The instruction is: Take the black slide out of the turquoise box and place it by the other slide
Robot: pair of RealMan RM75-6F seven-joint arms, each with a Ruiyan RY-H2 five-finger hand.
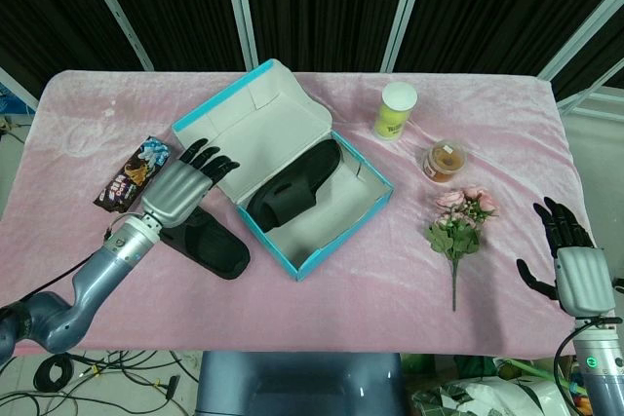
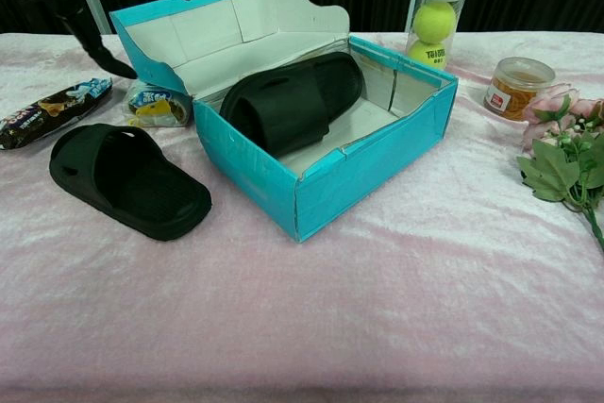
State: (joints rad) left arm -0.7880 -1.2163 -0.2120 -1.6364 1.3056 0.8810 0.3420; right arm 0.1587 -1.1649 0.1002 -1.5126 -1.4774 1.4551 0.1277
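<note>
I am hovering my left hand (image 1: 185,187), fingers spread and empty, beside the turquoise box (image 2: 377,172) where the black slide (image 2: 293,101) is lying, judging I must reach in and grip it, then set it by the other slide (image 2: 127,179).

Slide (image 2: 293,106) in box (image 2: 368,176), other slide (image 2: 127,179) left

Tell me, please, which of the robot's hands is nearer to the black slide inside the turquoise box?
Left. The left hand hovers just beside the turquoise box, close to the slide in the box. The right hand is far off near the table's right edge, beyond the flowers.
</note>
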